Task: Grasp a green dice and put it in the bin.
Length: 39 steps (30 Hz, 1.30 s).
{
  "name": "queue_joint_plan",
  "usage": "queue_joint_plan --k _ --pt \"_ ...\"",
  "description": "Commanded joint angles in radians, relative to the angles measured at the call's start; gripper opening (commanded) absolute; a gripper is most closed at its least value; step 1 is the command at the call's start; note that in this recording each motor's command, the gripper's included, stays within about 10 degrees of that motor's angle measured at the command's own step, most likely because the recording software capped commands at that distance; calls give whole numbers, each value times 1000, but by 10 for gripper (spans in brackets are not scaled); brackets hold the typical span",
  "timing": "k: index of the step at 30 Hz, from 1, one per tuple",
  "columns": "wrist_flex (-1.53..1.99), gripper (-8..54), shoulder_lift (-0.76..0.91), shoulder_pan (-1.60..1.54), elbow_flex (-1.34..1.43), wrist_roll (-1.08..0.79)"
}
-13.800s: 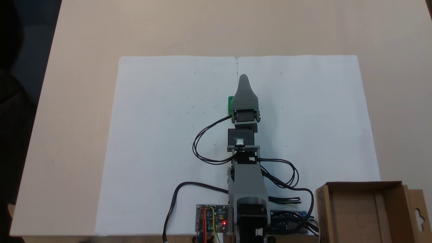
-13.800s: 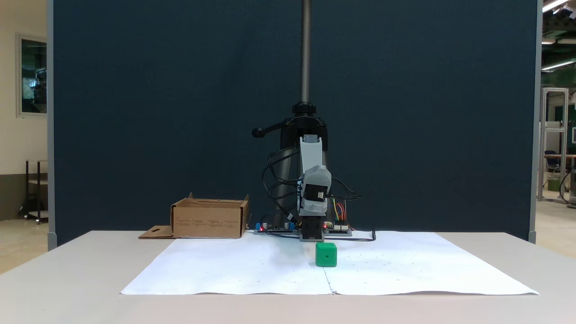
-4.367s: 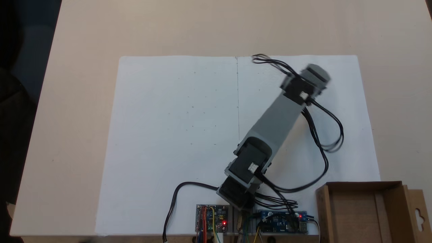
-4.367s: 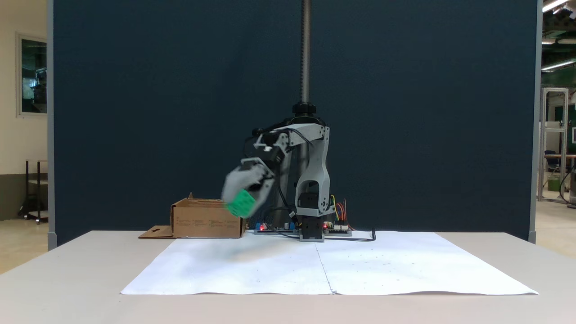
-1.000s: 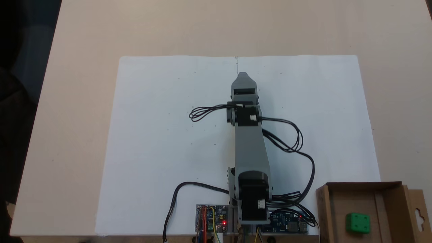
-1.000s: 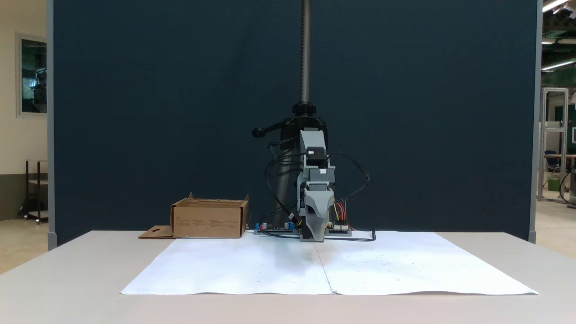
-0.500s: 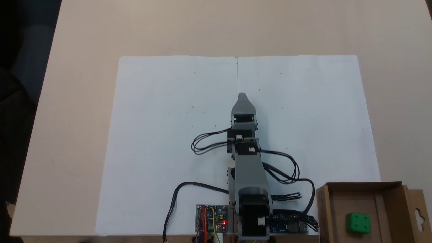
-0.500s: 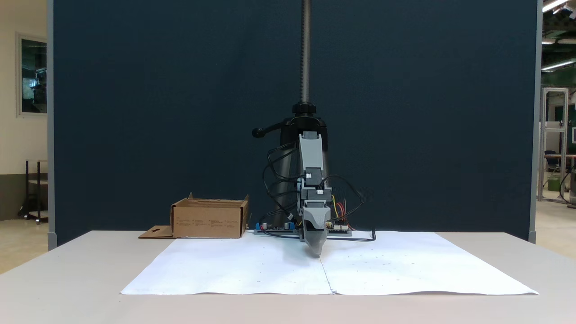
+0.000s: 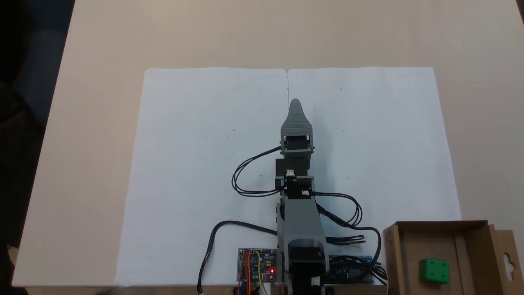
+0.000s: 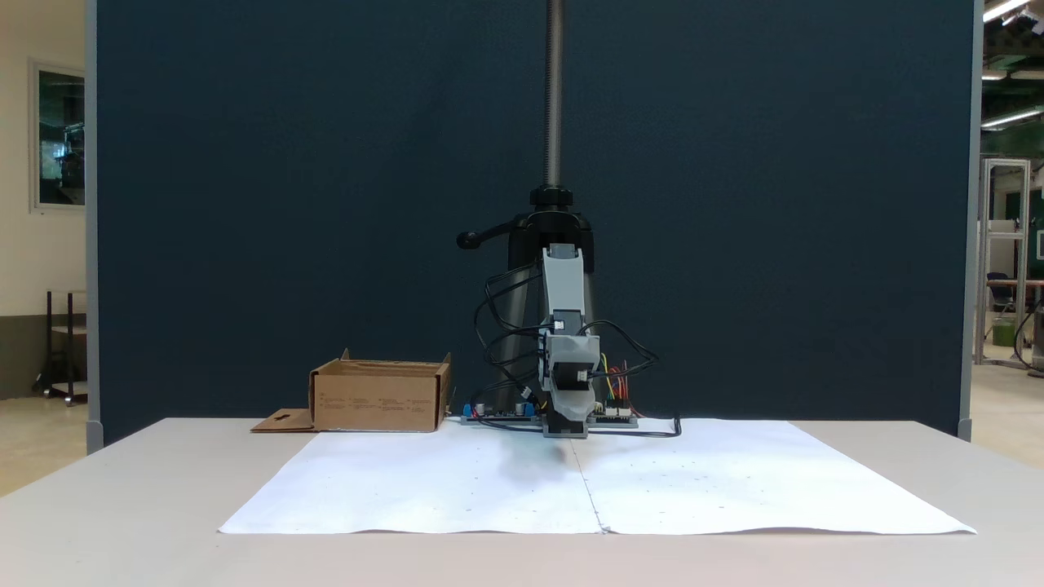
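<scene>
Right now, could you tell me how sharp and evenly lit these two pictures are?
In the fixed view from above, everything is sharp: the green dice in the bin shows its pips, and the white paper is evenly lit. In the fixed view from the front, the gripper casts a soft shadow on the paper.

It looked like a robot lab or big workshop. A small grey robot arm (image 10: 566, 342) stood on a plain table (image 10: 122, 489) with bare circuit boards (image 9: 257, 270) and loose black wires (image 9: 254, 176) at 6 o'clock. A dark blue screen wall (image 10: 285, 204) stood behind. At 3 o'clock, past the screen, were metal frames (image 10: 1005, 253) and long ceiling lights (image 10: 1007, 118).
</scene>
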Motion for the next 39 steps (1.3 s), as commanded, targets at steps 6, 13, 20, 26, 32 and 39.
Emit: queue_joint_plan --k 6,13,20,26,32,39 --pt "-225 450 109 12 75 -60" --pt "-236 457 110 12 75 -60" --pt "-235 458 110 14 75 -64" --pt "-247 457 112 23 75 -64" --pt "-245 456 110 23 75 -64" --pt "-245 455 110 21 75 -64"
